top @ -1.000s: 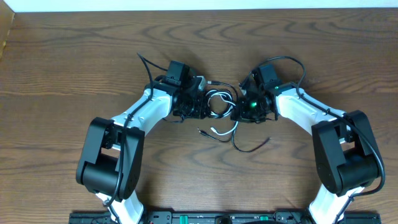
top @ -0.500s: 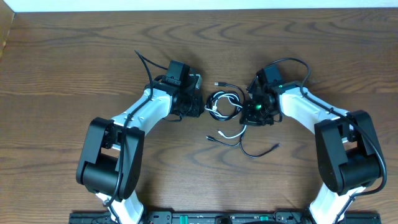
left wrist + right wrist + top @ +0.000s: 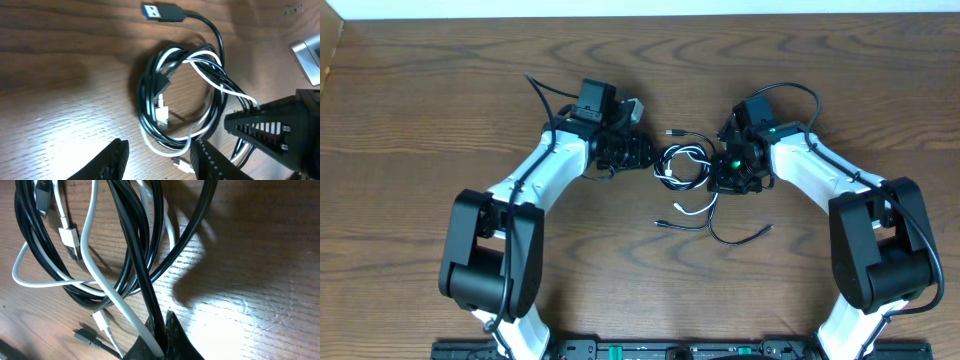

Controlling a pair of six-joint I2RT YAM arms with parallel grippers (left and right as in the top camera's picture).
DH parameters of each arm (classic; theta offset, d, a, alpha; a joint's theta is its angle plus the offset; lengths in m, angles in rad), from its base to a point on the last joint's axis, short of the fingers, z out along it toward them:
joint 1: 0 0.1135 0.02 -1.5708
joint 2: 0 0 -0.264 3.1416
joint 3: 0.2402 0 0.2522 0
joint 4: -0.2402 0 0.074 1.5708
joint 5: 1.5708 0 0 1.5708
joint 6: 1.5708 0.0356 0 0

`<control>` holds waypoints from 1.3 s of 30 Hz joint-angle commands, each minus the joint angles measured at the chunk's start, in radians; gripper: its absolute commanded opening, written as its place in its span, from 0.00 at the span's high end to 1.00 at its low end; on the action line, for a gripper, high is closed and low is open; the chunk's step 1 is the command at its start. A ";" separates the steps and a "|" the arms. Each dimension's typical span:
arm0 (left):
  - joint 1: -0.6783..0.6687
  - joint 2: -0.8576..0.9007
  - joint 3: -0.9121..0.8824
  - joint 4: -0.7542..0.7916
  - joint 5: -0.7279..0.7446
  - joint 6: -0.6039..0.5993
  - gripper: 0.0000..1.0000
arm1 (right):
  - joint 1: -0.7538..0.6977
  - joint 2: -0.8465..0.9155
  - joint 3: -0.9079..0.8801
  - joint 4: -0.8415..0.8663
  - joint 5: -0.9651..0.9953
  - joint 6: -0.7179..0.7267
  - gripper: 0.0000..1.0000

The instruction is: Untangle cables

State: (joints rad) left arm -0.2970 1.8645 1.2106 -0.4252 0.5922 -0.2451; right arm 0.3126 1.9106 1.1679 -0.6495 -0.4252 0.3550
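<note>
The black cable (image 3: 669, 153) and the white cable (image 3: 692, 207) lie coiled together mid-table between both arms, their tails trailing toward the front. My left gripper (image 3: 642, 153) stands open just left of the coil. In the left wrist view its fingers (image 3: 114, 159) flank the coil's near edge, where a white loop (image 3: 167, 149) and a white plug lie. The black cable (image 3: 147, 95) ends in a USB plug (image 3: 162, 11). My right gripper (image 3: 717, 172) is shut on a black strand (image 3: 135, 245) and a white strand (image 3: 92, 255), pinched together at the jaws (image 3: 162, 322).
The wooden table (image 3: 440, 90) stretches around the coil. A black tail with a small plug (image 3: 745, 237) lies in front of the right arm. Both arm bases stand at the front edge. A brown box edge (image 3: 328, 50) shows at the far left.
My left gripper has risen a little and shifted toward the far side beside the coil and opened wider. The right gripper, still shut, has drawn the coil and its tails slightly rightward.
</note>
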 commanded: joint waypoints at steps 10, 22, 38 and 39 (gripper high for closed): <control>-0.135 0.005 -0.015 -0.030 -0.253 -0.046 0.64 | 0.036 -0.008 0.017 0.002 0.005 -0.021 0.99; -0.174 0.016 -0.016 -0.046 -0.473 -0.128 0.64 | 0.037 -0.008 0.017 0.002 0.005 -0.021 0.99; -0.174 0.090 -0.016 -0.020 -0.466 -0.191 0.64 | 0.037 -0.008 0.017 0.002 0.005 -0.021 0.99; -0.174 0.090 -0.016 -0.018 -0.467 -0.191 0.64 | 0.037 -0.008 0.017 0.002 0.005 -0.021 0.99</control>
State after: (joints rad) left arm -0.4725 1.9354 1.2060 -0.4450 0.1497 -0.4126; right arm 0.3428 1.9106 1.1679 -0.6491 -0.4213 0.3508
